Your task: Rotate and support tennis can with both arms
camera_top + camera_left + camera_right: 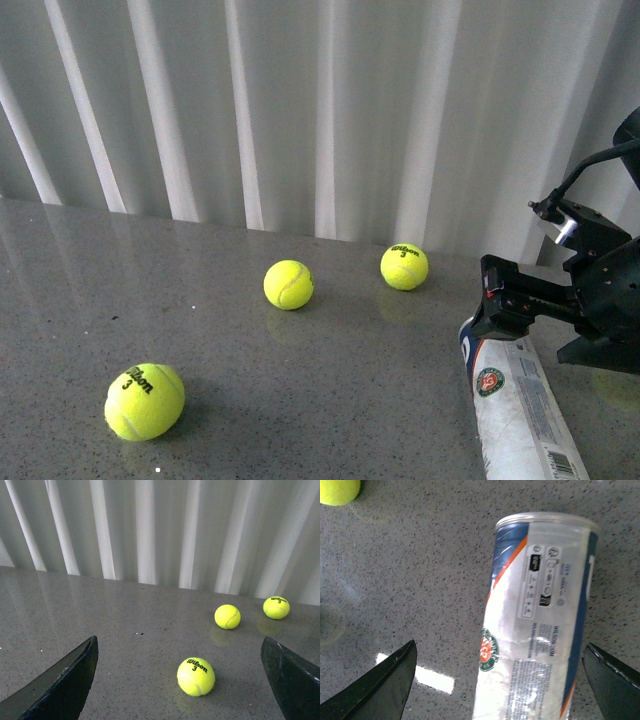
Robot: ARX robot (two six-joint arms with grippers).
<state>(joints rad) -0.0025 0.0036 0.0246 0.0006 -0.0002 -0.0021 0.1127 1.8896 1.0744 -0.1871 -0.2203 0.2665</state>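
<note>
A grey speckled bench stood in front of a white pleated curtain.

In the front view, the tennis can lay on its side on the bench at the lower right of the frame. Its closed end pointed toward the curtain and its length ran off the bottom edge. A round red and green logo showed near that far end, with a barcode lower down. The black right claw hovered just over the can's far end, reaching in from the right edge.

The right wrist view looked down on the can, which showed a navy band, an orange stripe and small print. The right claw was released. One black finger sat at the lower left and the other at the lower right, with the can between them and touching neither.

Three yellow tennis balls lay apart on the bench in the front view: one at the lower left, one near the centre and one right of centre.

In the left wrist view, the left claw was also released. Its fingers were spread wide above bare bench and gripped nothing.
</note>
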